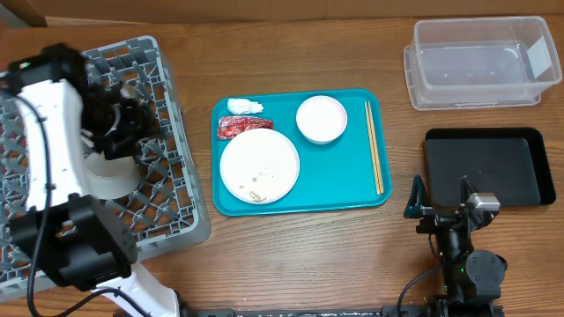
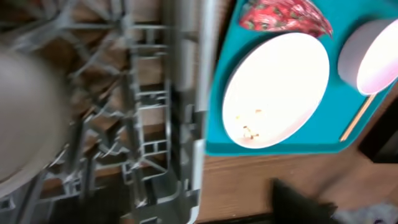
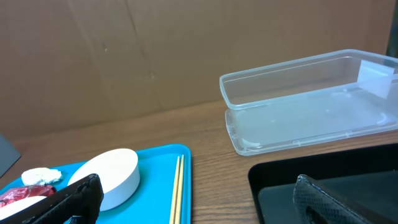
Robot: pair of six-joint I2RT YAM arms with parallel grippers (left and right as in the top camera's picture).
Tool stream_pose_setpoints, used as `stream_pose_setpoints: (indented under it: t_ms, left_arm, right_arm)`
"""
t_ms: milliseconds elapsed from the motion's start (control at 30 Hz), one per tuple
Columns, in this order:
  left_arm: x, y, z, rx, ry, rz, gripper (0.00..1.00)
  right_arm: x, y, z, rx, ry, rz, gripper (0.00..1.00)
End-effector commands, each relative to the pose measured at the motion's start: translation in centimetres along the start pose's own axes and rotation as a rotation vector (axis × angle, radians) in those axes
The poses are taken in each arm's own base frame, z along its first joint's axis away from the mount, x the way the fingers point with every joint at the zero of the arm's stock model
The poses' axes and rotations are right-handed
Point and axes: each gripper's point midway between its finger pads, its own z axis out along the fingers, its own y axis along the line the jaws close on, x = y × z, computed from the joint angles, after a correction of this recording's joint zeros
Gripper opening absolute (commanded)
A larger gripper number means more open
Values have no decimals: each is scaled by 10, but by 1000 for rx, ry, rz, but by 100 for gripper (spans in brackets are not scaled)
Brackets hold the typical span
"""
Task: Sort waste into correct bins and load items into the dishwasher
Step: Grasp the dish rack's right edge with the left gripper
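The grey dish rack [image 1: 176, 220] stands at the left with a light grey-blue bowl [image 1: 110, 176] in it. My left gripper [image 1: 123, 119] hovers over the rack, open and empty; its view is blurred and shows the rack wall [image 2: 186, 112]. The teal tray [image 1: 352, 198] holds the white plate [image 1: 259, 163] with rice scraps [image 1: 256, 191], the white bowl [image 1: 322, 119], the white tissue [image 1: 245, 106], the red wrapper [image 1: 240, 127] and the chopsticks [image 1: 374, 145]. My right gripper [image 1: 441, 204] is open and empty, at the near edge of the black tray [image 1: 489, 167]. The white cup is not visible.
The clear tub [image 1: 480, 62] sits at the back right, behind the black tray; it also shows in the right wrist view [image 3: 298, 106]. Brown cardboard stands behind the table. My left arm's white body covers the rack's left part.
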Motion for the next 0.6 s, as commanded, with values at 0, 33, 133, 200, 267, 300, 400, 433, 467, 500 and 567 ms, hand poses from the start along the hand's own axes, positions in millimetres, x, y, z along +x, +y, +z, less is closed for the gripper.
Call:
stream_pose_setpoints:
  t_ms: [0, 33, 133, 200, 267, 300, 400, 433, 467, 500, 567]
  left_arm:
    - [-5, -15, -2, -97, -57, 23, 100]
    - [-8, -14, 0, -141, -72, 18, 100]
    - [-15, -19, 7, -209, -98, 20, 100]
    - [-15, -26, 11, -209, -95, 42, 100]
    - [-14, -29, 13, -210, -92, 45, 93]
    - [-14, -29, 13, -210, -93, 32, 82]
    - [-11, -26, 20, -211, -82, -44, 74]
    - [-10, -23, 23, -218, -73, -58, 73]
    - [-8, -17, 27, -241, -66, -81, 72]
    - [-6, -10, 31, -273, -64, -107, 72]
    - [-4, 2, 42, -314, -54, -138, 70]
  right_arm:
    - [1, 0, 0, 0, -7, -8, 100]
    - [1, 0, 0, 0, -7, -8, 100]
    - [1, 0, 0, 0, -7, -8, 100]
    - [1, 0, 0, 0, -7, -8, 100]
    - [1, 0, 0, 0, -7, -8, 100]
    - [1, 0, 0, 0, -7, -8, 100]
    - [1, 0, 0, 0, -7, -8, 100]
    - [1, 0, 0, 0, -7, -8, 100]
    - [1, 0, 0, 0, -7, -8, 100]
    - [1, 0, 0, 0, -7, -8, 100]
    - [1, 0, 0, 0, -7, -8, 100]
